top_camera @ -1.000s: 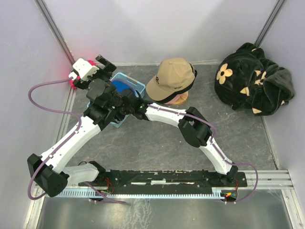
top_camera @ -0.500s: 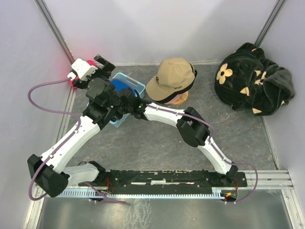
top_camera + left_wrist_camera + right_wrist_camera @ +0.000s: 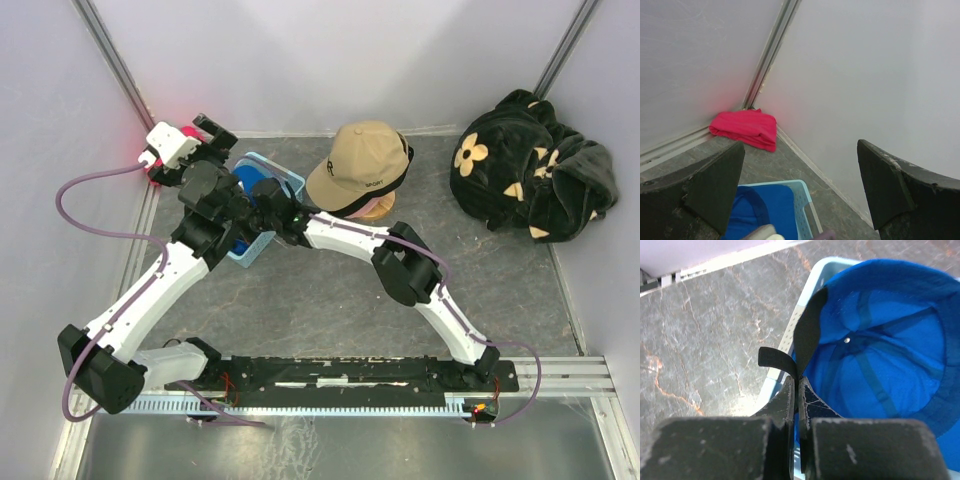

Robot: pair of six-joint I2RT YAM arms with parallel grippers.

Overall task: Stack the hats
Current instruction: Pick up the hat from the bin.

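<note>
A bright blue hat (image 3: 880,340) lies upside down in a light blue basket (image 3: 799,307). My right gripper (image 3: 797,382) is shut on the black strap (image 3: 775,359) at the hat's back edge. In the top view the blue hat (image 3: 243,181) shows between the two arms, with the right gripper (image 3: 260,192) over the basket (image 3: 291,181). A tan hat (image 3: 360,160) tops a pile beside the basket, with a black hat's edge (image 3: 402,176) and a pink hat (image 3: 379,208) under it. My left gripper (image 3: 799,145) hangs open and empty above the basket's far side.
A red-pink cloth bundle (image 3: 745,127) lies in the back left corner against the walls. A big black plush fabric with beige flowers (image 3: 530,165) fills the back right corner. Both arms cross over the basket, the left arm (image 3: 150,290) along the left wall.
My right gripper has closed on the blue hat's strap. The left arm has drifted slightly toward the back left corner, still open.
</note>
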